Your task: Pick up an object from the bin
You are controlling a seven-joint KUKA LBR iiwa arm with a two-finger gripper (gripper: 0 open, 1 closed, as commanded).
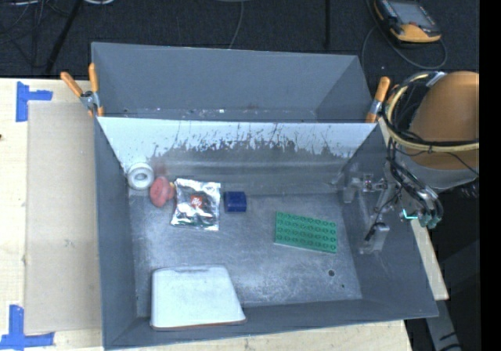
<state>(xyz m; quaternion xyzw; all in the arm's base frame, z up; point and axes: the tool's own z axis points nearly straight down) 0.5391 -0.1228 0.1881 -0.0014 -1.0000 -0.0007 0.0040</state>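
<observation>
You see a green flat plate (pixel 305 232) with bumps, lying flat, right of the middle of the bin (pixel 235 99) | small blue block (pixel 235 201) near the middle | crinkly shiny packet (pixel 196 204) just left of it | pink lump (pixel 161 192) and white tape ring (pixel 140 176) by the left wall | white flat pad (pixel 196 296) at the front

the grey metal bin (pixel 266 279) has bare floor at its centre and near-right corner; a green studded plastic plate (pixel 306 232) blocks right of centre, a flat white pad (pixel 196 295) the near-left corner.
</observation>
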